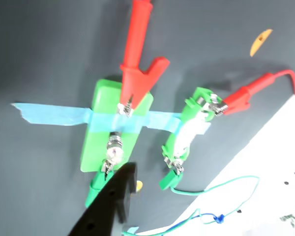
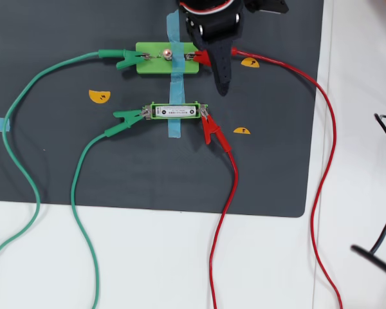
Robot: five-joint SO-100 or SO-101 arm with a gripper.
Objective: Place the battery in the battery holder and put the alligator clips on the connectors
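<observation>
Seen from overhead, a dark mat lay on a white table. At nine o'clock from the mat's middle, two green wires curved in, each ending in a green alligator clip: one biting the left end of a solid green block, the other biting the left tab of the battery holder. The battery sat inside the holder, on top of a strip of blue tape that crossed the green block. At the holder's three o'clock end, a red alligator clip gripped its tab. Another red clip gripped the block's right end. The black gripper hovered at twelve o'clock, beside that clip; whether its fingers were spread or pressed together could not be told.
</observation>
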